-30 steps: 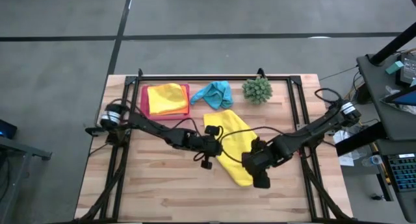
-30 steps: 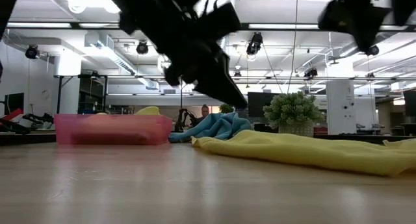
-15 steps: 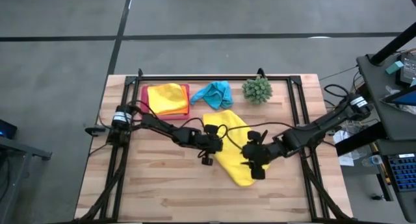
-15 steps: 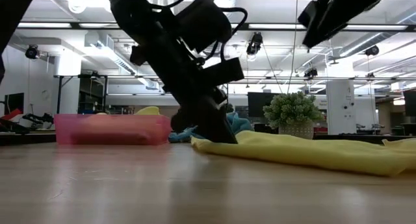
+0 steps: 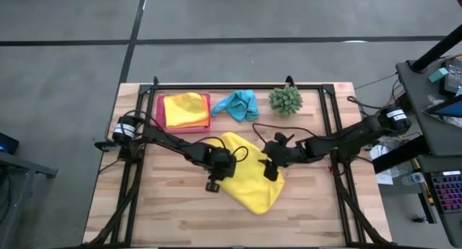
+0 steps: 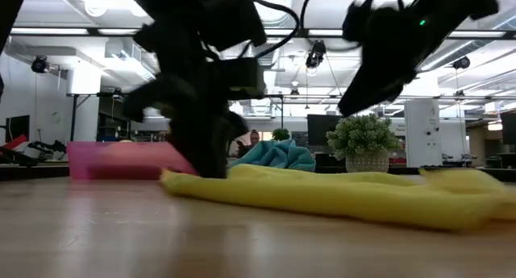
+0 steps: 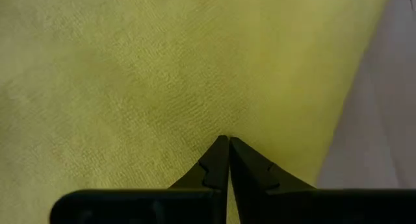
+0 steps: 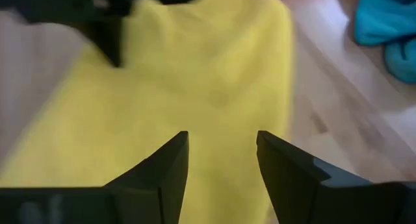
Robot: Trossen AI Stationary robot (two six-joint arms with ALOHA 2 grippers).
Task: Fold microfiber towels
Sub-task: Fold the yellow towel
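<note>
Left gripper (image 7: 227, 141) pinched shut on the yellow towel (image 5: 249, 178); right gripper (image 8: 221, 143), fingers apart, hides its far edge.

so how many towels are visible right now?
3 for sure: a yellow towel mid-table under both pincers, a blue towel crumpled at the back edge, and a folded yellow one on the pink tray. An orange edge beneath it suggests more stacked there.

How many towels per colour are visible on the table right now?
Yellow towels: 2, one spread mid-table, one on the pink tray
Orange towel: 1, under the tray's yellow one
Turquoise towel: 1
Total: 4
</note>
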